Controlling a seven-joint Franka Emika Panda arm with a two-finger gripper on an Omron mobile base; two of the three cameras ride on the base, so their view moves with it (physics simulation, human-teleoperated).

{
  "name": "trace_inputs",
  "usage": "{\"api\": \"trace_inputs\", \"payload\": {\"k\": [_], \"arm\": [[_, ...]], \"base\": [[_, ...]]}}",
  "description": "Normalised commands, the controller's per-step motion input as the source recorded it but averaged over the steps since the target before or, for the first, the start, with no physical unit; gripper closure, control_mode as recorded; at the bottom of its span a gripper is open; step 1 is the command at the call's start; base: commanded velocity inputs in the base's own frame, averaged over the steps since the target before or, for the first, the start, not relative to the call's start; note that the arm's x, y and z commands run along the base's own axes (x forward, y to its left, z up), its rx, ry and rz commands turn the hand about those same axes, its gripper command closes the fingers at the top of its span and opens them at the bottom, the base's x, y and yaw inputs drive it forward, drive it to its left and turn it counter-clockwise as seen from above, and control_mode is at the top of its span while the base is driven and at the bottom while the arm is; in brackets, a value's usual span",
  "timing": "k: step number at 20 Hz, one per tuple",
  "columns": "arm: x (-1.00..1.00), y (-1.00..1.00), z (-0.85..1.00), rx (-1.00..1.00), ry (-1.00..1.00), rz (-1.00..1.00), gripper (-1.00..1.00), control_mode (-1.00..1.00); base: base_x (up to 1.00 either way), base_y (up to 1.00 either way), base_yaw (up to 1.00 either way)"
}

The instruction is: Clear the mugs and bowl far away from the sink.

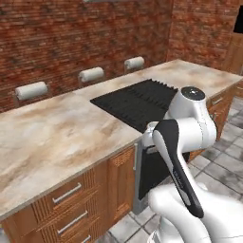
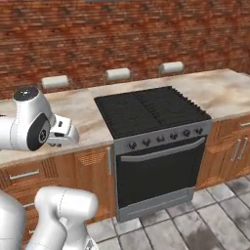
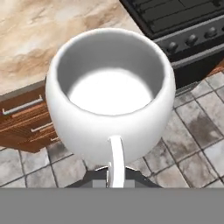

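One plain white mug [image 3: 110, 100] held close before the hand camera, mouth up and empty, handle pointing down toward the fingers [image 3: 115, 177]. Fingers clamped shut on that handle, tips hidden behind it. Mug carried in the air over the tiled floor [image 3: 197, 127], just off the tabletop [image 3: 48, 39] edge, above the wooden drawers [image 3: 26, 120]. Black stovetop [image 2: 149, 110] set into the tabletop to the right in the right base view, three stools with white backrests along the brick wall behind.
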Motion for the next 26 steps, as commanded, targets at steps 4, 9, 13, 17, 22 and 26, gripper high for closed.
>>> {"api": "trace_inputs", "payload": {"k": [4, 9, 13, 17, 22, 26], "arm": [[0.0, 0.0, 0.0, 0.0, 0.0, 0.0, 1.0, 1.0], [0.0, 0.0, 0.0, 0.0, 0.0, 0.0, 1.0, 1.0], [0.0, 0.0, 0.0, 0.0, 0.0, 0.0, 1.0, 1.0], [0.0, 0.0, 0.0, 0.0, 0.0, 0.0, 1.0, 1.0], [0.0, 0.0, 0.0, 0.0, 0.0, 0.0, 1.0, 1.0], [0.0, 0.0, 0.0, 0.0, 0.0, 0.0, 1.0, 1.0]], "base": [[0.66, 0.05, 0.71], [0.84, 0.0, 0.32], [0.92, 0.0, 0.28], [0.46, 0.0, 0.15], [0.39, 0.0, 0.16], [0.44, 0.0, 0.22]]}}
